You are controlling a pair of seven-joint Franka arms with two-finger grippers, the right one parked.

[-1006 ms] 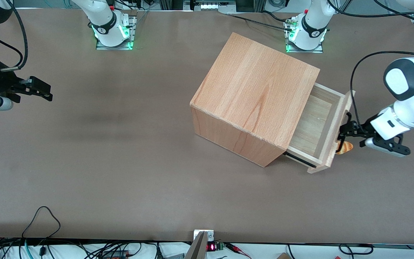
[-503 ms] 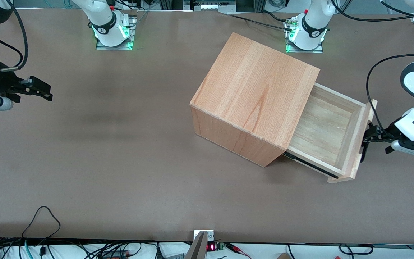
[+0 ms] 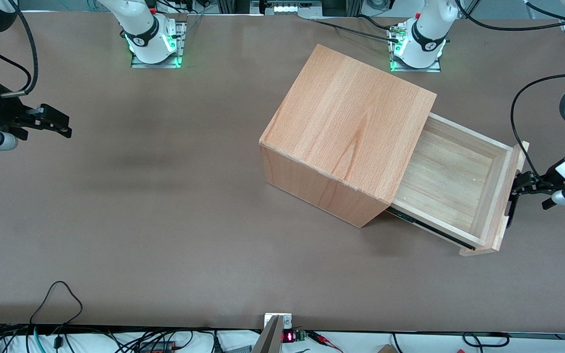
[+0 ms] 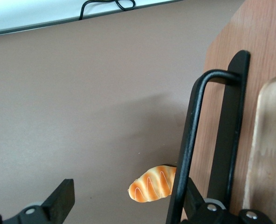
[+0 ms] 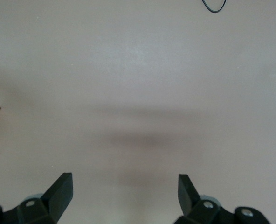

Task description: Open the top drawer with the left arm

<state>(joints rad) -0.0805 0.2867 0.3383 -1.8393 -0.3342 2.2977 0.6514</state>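
Observation:
The top drawer (image 3: 451, 181) stands pulled far out of the beech cabinet (image 3: 351, 132), its pale wooden inside bare. My left arm's gripper (image 3: 519, 189) is at the drawer's front panel, against the thin black bar handle (image 3: 509, 212). In the left wrist view the gripper (image 4: 127, 186) is open. One finger (image 4: 194, 201) sits between the bar handle (image 4: 190, 140) and the front panel (image 4: 264, 56). The other finger (image 4: 61, 198) hangs free over the table.
A small striped bread toy (image 4: 152, 183) lies on the brown table (image 3: 165, 220) below the drawer front. The drawer's black runner (image 3: 434, 230) shows along its nearer side. Cables trail along the table edge nearest the front camera (image 3: 57, 294).
The drawer has slid much farther out of the cabinet. My gripper moved with its handle toward the working arm's end of the table. The bread toy no longer shows in the front view.

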